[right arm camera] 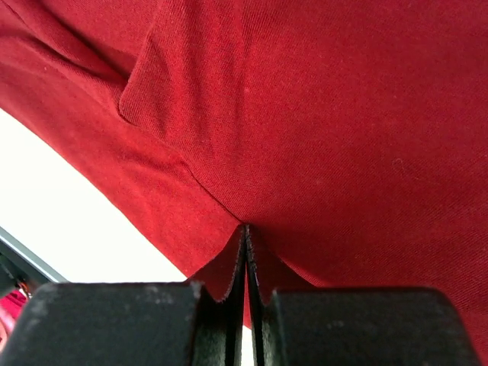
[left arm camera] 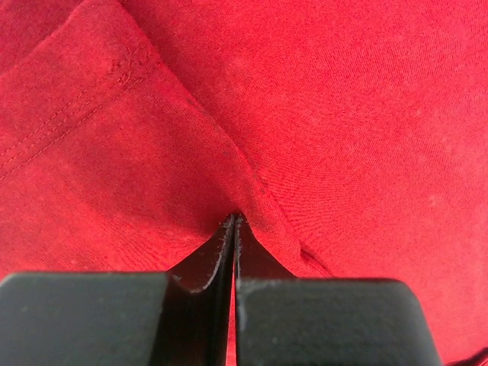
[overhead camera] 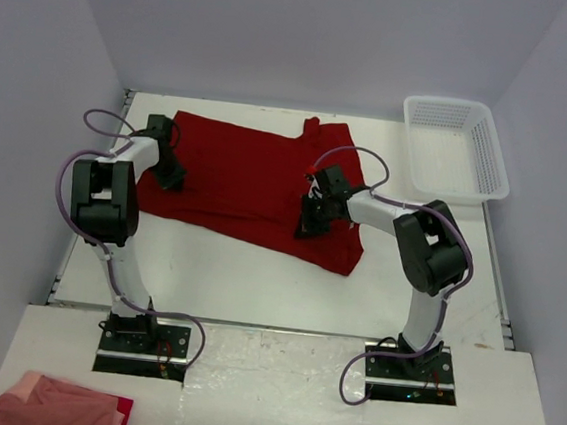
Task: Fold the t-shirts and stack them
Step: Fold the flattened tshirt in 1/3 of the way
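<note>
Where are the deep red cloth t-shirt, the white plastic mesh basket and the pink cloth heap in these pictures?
deep red cloth t-shirt (overhead camera: 241, 183): top external view, middle of its spread body.
white plastic mesh basket (overhead camera: 492, 152): top external view, its right wall.
pink cloth heap (overhead camera: 54, 403): top external view, its middle.

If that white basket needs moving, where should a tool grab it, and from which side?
Pinch the left long wall of the basket from above, one finger inside, one outside: its top is open, the mesh wall thin, and that side looks nearest.
</note>
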Action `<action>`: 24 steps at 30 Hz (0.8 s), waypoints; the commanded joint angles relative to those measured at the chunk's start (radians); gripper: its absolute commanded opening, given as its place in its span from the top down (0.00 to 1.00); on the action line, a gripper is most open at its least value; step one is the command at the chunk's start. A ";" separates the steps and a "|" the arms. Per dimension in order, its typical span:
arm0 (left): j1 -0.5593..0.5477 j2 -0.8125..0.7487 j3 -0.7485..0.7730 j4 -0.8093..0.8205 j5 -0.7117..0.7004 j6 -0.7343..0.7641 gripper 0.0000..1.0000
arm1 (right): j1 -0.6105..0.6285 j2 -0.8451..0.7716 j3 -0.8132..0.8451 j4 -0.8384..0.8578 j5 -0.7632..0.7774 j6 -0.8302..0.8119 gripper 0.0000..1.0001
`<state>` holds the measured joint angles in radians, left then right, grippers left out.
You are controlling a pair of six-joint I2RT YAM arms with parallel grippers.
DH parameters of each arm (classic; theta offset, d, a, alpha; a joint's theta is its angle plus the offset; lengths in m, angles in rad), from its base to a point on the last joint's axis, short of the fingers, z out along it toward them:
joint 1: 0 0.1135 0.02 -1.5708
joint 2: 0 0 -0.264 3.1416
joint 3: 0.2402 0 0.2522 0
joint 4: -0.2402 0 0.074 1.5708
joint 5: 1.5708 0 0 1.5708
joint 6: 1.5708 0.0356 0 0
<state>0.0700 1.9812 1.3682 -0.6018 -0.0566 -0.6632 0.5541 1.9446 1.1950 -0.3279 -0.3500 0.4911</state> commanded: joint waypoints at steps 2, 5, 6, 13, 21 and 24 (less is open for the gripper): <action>0.008 -0.022 -0.062 -0.059 -0.058 -0.016 1.00 | 0.007 -0.012 -0.109 0.015 0.034 0.015 1.00; 0.011 -0.070 -0.122 -0.090 -0.119 -0.039 1.00 | 0.007 -0.047 -0.173 0.046 0.037 0.024 1.00; 0.013 -0.096 -0.139 -0.095 -0.124 -0.045 1.00 | 0.009 -0.055 -0.185 0.052 0.040 0.027 1.00; 0.042 -0.222 -0.286 -0.145 -0.167 -0.058 1.00 | 0.023 -0.125 -0.336 0.121 0.045 0.063 1.00; 0.051 -0.393 -0.428 -0.179 -0.201 -0.070 1.00 | 0.085 -0.219 -0.527 0.204 0.062 0.150 1.00; 0.054 -0.447 -0.488 -0.173 -0.207 -0.064 1.00 | 0.135 -0.268 -0.578 0.219 0.083 0.194 1.00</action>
<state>0.1139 1.6020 0.9207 -0.7479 -0.2176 -0.7147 0.6380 1.6596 0.7132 0.0322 -0.3527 0.6582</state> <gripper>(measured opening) 0.002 0.003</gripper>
